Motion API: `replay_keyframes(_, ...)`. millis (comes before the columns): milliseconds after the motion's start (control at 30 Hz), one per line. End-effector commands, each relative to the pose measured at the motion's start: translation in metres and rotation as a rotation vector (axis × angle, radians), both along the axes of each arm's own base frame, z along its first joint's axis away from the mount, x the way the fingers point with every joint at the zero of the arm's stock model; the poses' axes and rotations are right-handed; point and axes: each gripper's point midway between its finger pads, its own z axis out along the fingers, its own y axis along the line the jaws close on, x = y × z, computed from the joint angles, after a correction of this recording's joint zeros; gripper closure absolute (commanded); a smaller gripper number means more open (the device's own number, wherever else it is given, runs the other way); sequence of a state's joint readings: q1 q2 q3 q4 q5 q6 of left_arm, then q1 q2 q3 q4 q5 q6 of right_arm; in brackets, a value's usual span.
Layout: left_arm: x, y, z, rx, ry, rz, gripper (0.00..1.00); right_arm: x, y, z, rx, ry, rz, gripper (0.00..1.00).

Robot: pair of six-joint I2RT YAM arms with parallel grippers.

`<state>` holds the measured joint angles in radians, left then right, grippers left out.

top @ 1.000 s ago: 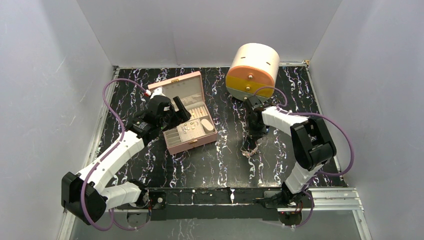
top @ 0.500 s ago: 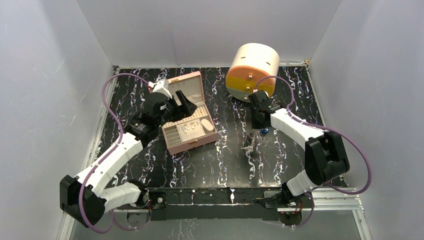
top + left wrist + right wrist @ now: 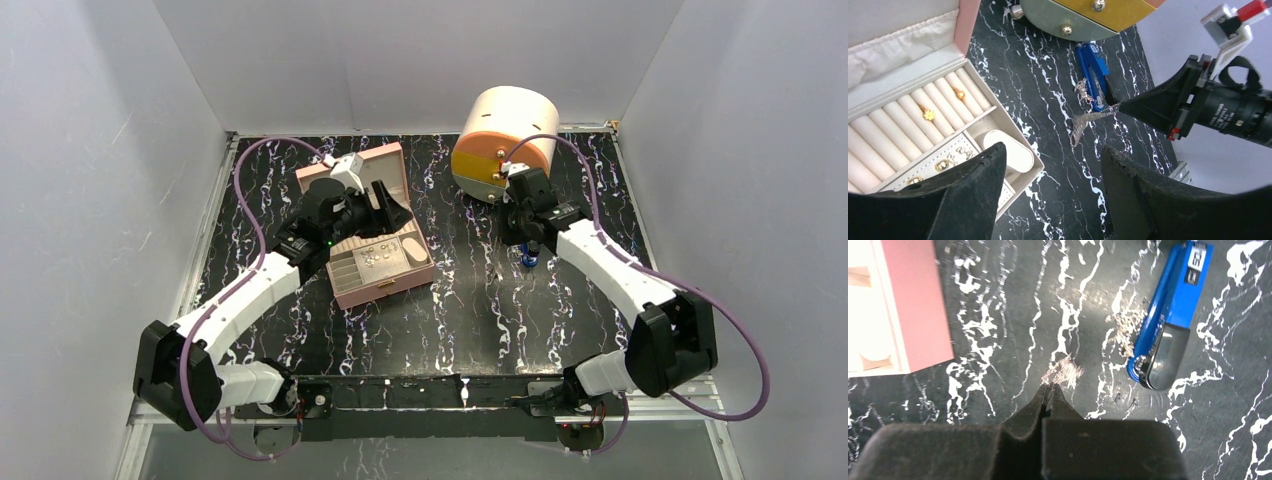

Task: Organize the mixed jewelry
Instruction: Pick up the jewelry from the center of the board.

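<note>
Mid-carry: right end effector (image 3: 1050,390) grips a silver chain (image 3: 1079,126); left end effector (image 3: 1053,160) released. Next, lower it into the upper-left box (image 3: 968,25).

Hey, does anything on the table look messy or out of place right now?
Yes. A small silvery cluster lies loose on the black table beside the blue clip, outside the pink box. A thin silvery chain also hangs from the right gripper, whose jaws are shut on it, not yet put away.
</note>
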<state>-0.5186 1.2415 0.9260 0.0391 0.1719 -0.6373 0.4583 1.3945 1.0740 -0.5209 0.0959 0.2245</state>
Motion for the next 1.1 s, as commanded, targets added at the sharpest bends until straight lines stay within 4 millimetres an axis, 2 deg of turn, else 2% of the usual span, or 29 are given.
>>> replay_keyframes(0,0.008,-0.008,0.031,-0.036,-0.141,-0.055,0.35,0.001,0.022,0.053,0.120,-0.102,0.121,1.00)
replay_keyframes(200,0.006,-0.019,0.040,-0.074,-0.215,-0.120,0.34,-0.013,0.035,0.086,0.205,-0.122,0.202,1.00)
replay_keyframes(467,-0.007,-0.042,0.058,-0.148,-0.331,-0.266,0.34,-0.015,0.057,0.150,0.315,-0.181,0.289,1.00)
replay_keyframes(767,-0.016,-0.068,0.100,-0.272,-0.448,-0.402,0.34,-0.016,0.083,0.211,0.421,-0.242,0.392,1.00)
replay_keyframes(900,-0.012,-0.077,0.108,-0.274,-0.480,-0.412,0.34,-0.013,0.092,0.233,0.465,-0.261,0.407,1.00)
replay_keyframes(1067,-0.004,-0.079,0.121,-0.249,-0.537,-0.401,0.34,-0.013,0.101,0.257,0.530,-0.293,0.437,1.00)
